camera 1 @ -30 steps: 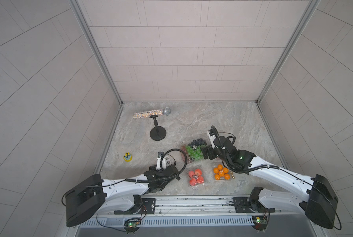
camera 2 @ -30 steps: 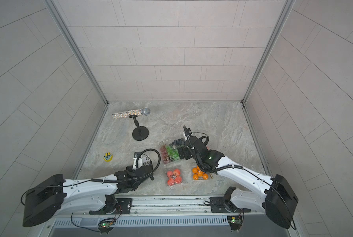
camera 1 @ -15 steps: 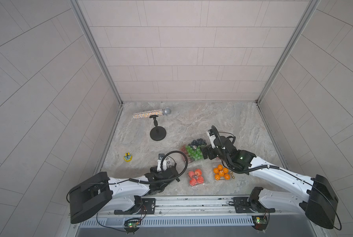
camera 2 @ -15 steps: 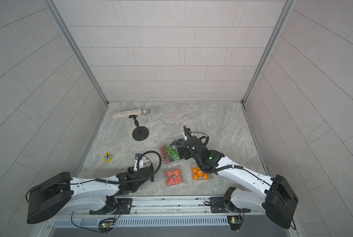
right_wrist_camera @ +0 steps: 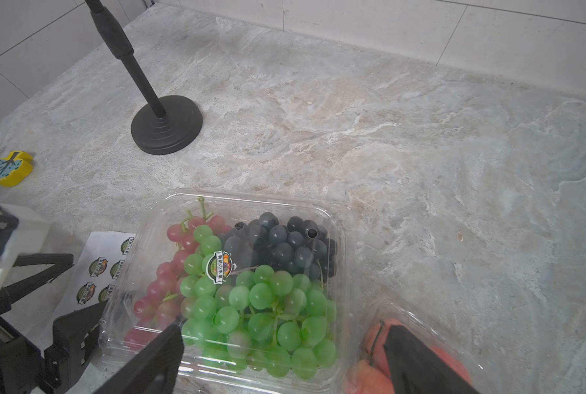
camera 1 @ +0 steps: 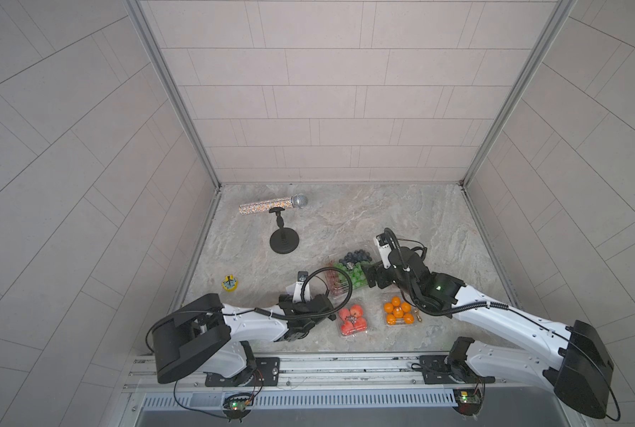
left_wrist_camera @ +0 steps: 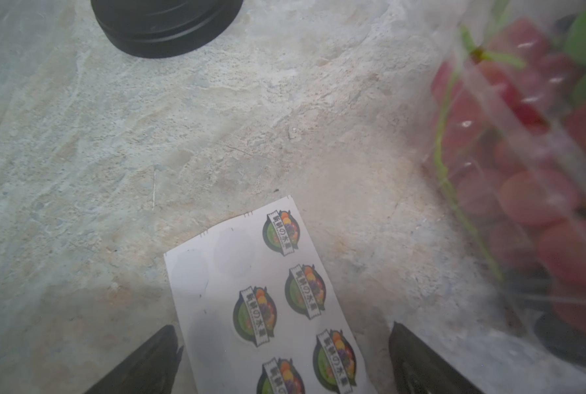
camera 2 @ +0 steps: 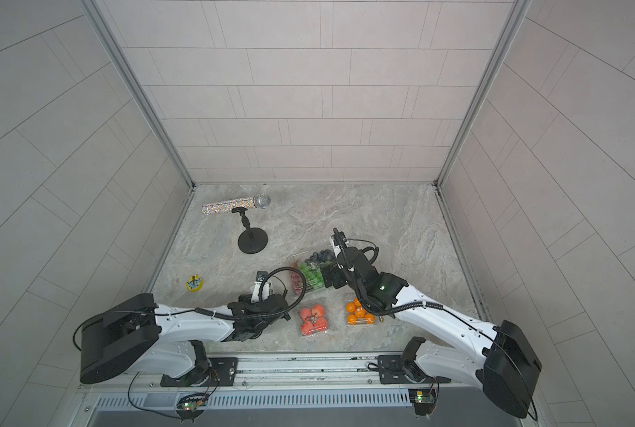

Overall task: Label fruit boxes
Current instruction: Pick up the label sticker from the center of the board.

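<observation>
The left gripper point(left_wrist_camera: 284, 331) and right gripper point(right_wrist_camera: 283, 331) hold their jaws wide, empty. A hard pinch could crumple the thin sticker sheet point(left_wrist_camera: 250, 273).

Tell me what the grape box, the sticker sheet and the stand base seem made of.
Grape box: thin clear plastic, glossy; fruit shows through, rim glints.
Sticker sheet: likely paper, white, matte; printed round labels.
Stand base: black, matte, ridged; metal or plastic, cannot tell.
</observation>
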